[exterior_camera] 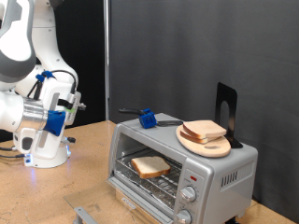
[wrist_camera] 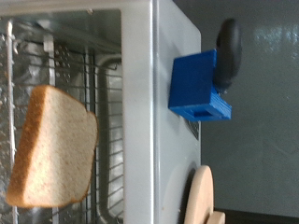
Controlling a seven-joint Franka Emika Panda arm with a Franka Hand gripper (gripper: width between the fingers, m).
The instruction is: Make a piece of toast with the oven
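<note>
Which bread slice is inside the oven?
The single piece of toast lying on the wire rack of the oven; the other slices are stacked on the round wooden board on top.

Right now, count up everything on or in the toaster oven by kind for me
Bread slices: 3, one on the oven rack, two stacked on the wooden board
Wooden board: 1
Blue block: 1
Black tool: 1
Black stand: 1
Total: 7

Robotics lab bench
Black curtain backdrop (exterior_camera: 187,56), plywood worktop (exterior_camera: 56,191), a toaster oven (exterior_camera: 220,173) beside the mounted arm (exterior_camera: 28,65).
</note>
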